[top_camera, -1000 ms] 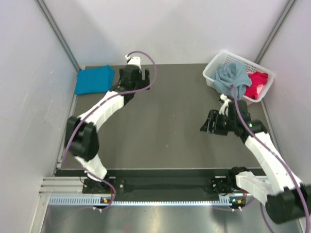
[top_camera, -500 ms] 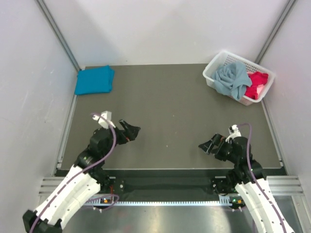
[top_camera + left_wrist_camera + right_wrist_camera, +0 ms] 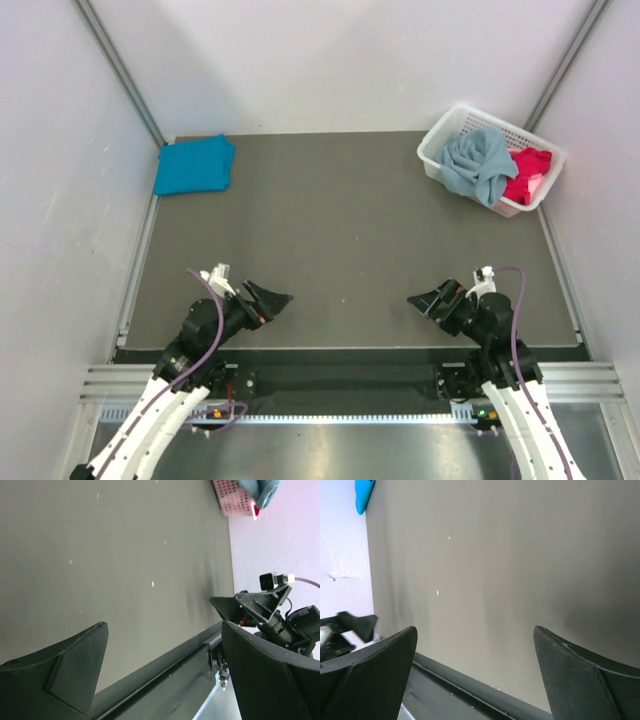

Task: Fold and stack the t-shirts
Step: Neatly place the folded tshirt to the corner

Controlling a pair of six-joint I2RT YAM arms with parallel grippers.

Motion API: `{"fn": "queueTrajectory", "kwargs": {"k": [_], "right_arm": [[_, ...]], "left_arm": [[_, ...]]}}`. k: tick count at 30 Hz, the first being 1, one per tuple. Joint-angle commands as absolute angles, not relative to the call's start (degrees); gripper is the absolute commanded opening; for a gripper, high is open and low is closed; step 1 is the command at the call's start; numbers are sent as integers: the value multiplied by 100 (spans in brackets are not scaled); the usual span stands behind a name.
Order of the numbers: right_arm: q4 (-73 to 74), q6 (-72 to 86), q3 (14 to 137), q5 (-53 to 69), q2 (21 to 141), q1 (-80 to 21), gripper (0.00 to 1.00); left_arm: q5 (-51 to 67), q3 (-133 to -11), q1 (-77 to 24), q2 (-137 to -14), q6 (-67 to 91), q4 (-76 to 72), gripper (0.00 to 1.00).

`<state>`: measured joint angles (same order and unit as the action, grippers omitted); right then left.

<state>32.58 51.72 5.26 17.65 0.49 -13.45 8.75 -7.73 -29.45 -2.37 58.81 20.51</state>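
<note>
Left pincer (image 3: 273,299) and right pincer (image 3: 419,300) gape empty, just drawn back to the near edge. One folded bright teal-blue cloth t-shirt (image 3: 194,165) lies far left. The crumpled dusty grey-blue t-shirt (image 3: 478,166) and red-pink t-shirt (image 3: 528,166) wait in the white plastic lattice basket (image 3: 452,113), far right, probably next.

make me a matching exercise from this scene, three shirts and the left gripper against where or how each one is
Things
1. teal shirt
2. grey shirt
3. red shirt
4. left gripper

Places or states
a. in the right part of the basket
b. open and empty, by the near edge of the table
c. lying at the table's far left corner
d. bunched in the left part of the basket

Pairs: 1-c, 2-d, 3-a, 4-b
</note>
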Motion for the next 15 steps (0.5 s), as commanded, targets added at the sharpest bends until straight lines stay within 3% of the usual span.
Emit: {"fn": "queueTrajectory", "kwargs": {"k": [1,15], "right_arm": [[3507,5194,97,1968,-633,-1389,99],[3173,5265,-220,1995,-518,-1389,100]], "left_arm": [[1362,-511,-2927,-88,6266,1398,99],[1767,448,-2927,-88,6873,413,99]]}}
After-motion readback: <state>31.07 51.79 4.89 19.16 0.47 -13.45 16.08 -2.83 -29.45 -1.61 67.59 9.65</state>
